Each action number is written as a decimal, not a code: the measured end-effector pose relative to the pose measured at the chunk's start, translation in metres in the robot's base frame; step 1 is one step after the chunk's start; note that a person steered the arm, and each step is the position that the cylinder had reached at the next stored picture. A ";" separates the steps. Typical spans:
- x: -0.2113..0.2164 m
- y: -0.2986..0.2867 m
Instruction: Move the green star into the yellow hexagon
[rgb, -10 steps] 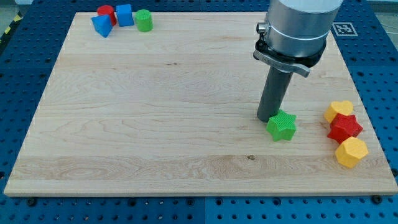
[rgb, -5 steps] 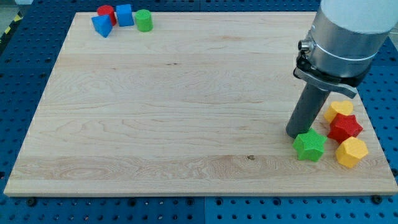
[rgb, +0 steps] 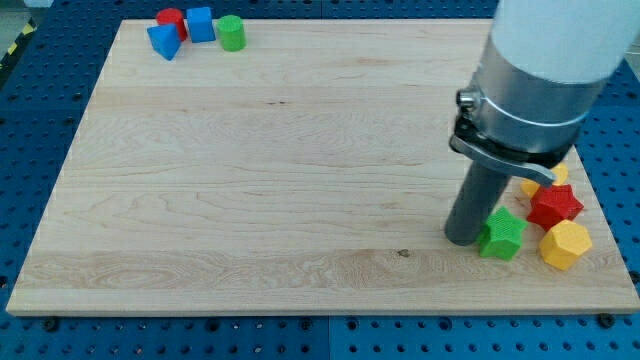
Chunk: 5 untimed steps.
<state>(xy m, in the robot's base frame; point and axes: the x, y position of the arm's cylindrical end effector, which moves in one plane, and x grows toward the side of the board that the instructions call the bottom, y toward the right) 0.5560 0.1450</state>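
The green star (rgb: 502, 235) lies on the wooden board (rgb: 300, 160) near the view's bottom right. My tip (rgb: 463, 238) touches its left side. The yellow hexagon (rgb: 565, 245) sits to the star's right with a narrow gap between them. A red star (rgb: 556, 205) sits just above the hexagon. A second yellow block (rgb: 545, 178) sits above the red star, partly hidden behind the arm.
At the view's top left stand a red block (rgb: 171, 19), two blue blocks (rgb: 164, 41) (rgb: 201, 24) and a green cylinder (rgb: 232, 33). The board's right edge runs close beside the yellow hexagon. A blue perforated table (rgb: 40, 120) surrounds the board.
The green star slid right and down toward the yellow hexagon. My tip followed, then shifted from the star's upper left to its left side, slightly leftward.
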 end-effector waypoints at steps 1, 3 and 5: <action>0.005 0.019; -0.010 0.014; -0.013 0.013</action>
